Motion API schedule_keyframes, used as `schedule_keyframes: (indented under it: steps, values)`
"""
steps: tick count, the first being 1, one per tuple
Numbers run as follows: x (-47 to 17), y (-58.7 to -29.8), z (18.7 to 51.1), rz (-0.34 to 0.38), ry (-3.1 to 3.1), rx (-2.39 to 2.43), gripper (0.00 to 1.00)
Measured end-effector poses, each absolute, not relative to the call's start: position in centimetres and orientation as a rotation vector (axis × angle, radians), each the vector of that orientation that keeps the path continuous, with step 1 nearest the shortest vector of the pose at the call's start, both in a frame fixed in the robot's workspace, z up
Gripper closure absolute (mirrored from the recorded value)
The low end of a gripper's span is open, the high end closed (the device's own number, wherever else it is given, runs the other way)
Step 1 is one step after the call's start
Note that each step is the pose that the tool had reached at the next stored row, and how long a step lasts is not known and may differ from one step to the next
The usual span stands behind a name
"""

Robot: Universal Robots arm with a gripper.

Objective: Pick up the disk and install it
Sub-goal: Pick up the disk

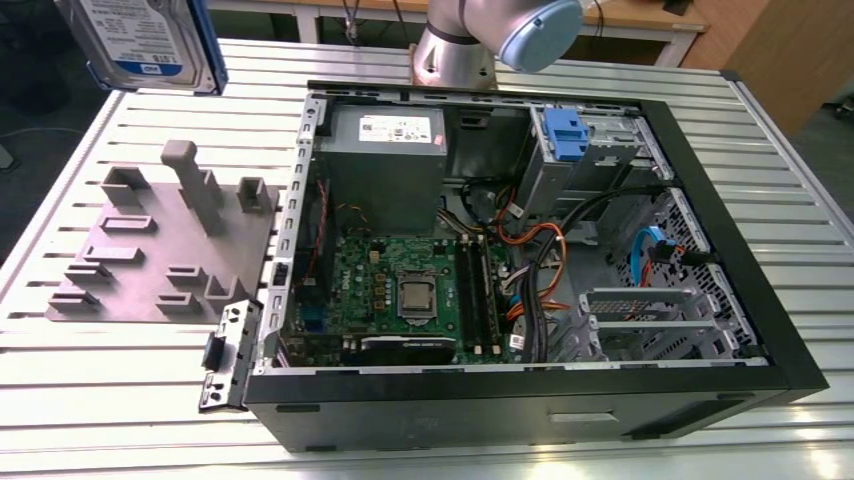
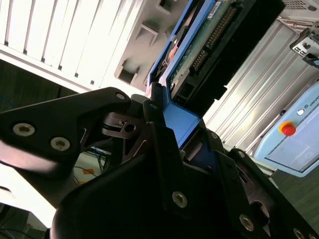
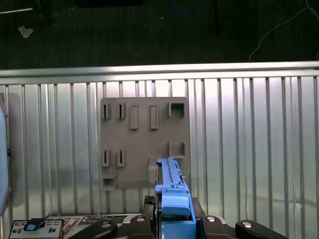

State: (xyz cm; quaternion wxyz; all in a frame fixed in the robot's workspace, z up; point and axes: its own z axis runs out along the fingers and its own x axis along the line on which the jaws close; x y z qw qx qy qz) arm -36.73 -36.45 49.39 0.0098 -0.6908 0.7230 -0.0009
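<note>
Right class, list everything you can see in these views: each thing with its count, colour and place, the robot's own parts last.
disk: one, silver with a blue-and-white label and blue bracket, held aloft at the exterior view's upper left.
computer case: one, black, open, on the table.
power supply: one, grey, inside the case, near the arm's base.
motherboard: one, green, on the case floor.
latch: one, blue, inside the case.
fixture plate: one, grey with pegs, on the table at the exterior view's left of the case.
table: one, silver slatted metal.
arm: one, silver with a pale blue cap, behind the case.
hand: one, black, shut on the disk's bracket.
</note>
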Motion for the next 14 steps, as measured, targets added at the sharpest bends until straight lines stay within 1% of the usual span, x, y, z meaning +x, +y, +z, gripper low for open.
schedule_keyframes:
  steps: [14]
  values:
    - [-35.0, -36.5, 49.4, -0.003, 2.257, -2.157, 0.63]
